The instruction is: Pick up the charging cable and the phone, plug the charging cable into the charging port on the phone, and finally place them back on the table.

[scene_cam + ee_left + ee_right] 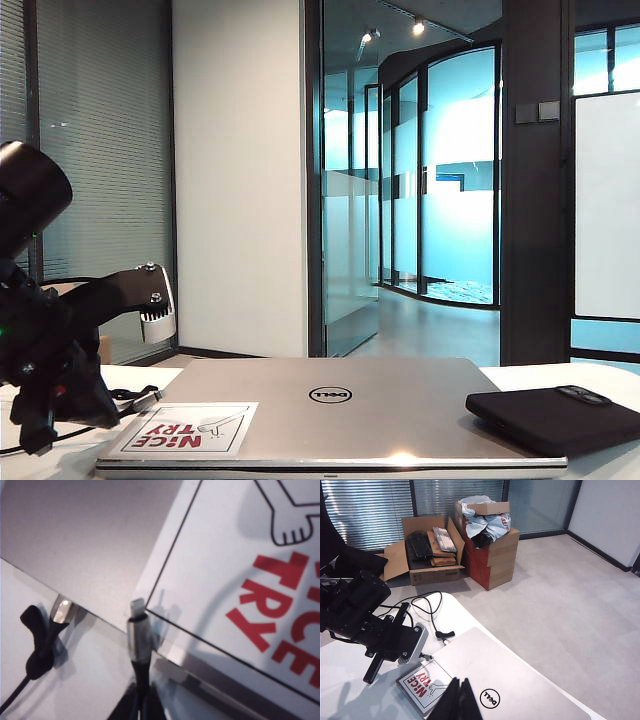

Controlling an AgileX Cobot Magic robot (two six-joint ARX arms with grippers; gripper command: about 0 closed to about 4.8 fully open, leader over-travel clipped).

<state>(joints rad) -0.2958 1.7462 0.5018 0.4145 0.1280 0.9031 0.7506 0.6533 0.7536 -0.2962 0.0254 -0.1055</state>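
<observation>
My left gripper [141, 702] is shut on the charging cable [136, 635] just behind its silvery plug, whose tip rests against the edge of the silver laptop [90, 540]. A second silvery connector [62, 611] and the cable's black tie [36, 642] lie on the table [90, 675] beside it. Behind the left arm, the loose black cord [427, 606] loops across the table. The black phone [555, 415] lies flat at the right, partly on the laptop's corner. My right gripper [460, 702] hangs shut and empty above the laptop lid; it is out of the exterior view.
The closed Dell laptop [330, 400] fills the table's middle and carries a red "NICE TRY" sticker [185, 428] at the corner nearest the left arm. Open cardboard boxes [470, 545] stand on the floor beyond the table [350, 685].
</observation>
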